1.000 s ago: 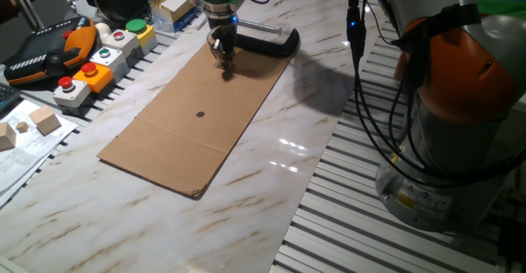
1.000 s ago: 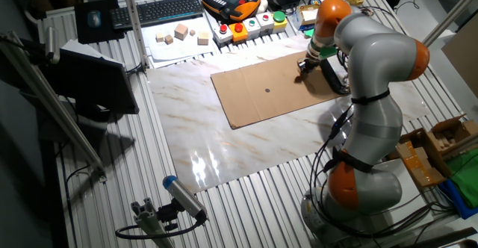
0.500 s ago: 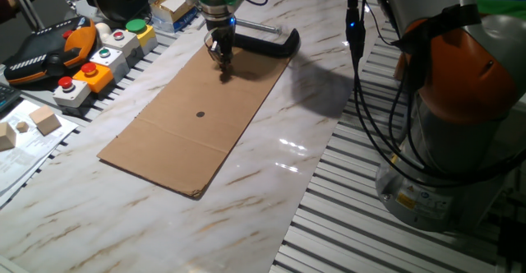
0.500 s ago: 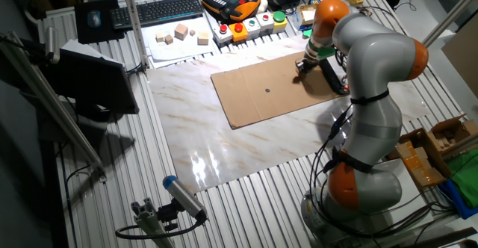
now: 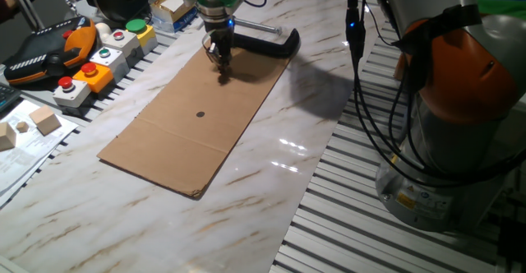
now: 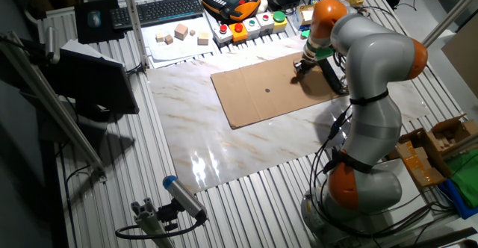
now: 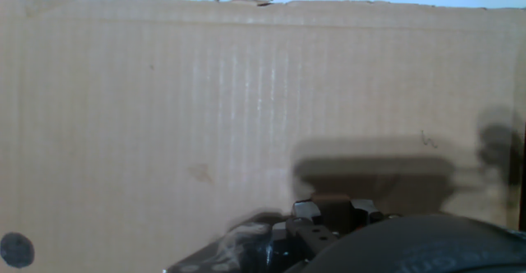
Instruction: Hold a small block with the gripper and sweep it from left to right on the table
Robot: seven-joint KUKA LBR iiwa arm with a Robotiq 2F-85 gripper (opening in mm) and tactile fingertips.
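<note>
One fixed view: I see gripper tip-down on cardboard sheet, near its far end, black clamp just behind. Table under sheet.

Other fixed view: gripper at sheet's right part, black dot well left of it.

Hand view: small block pinched between fingers — tan sliver showing, down near cardboard; contact with it I can't confirm. Jaws closed on it.
</note>
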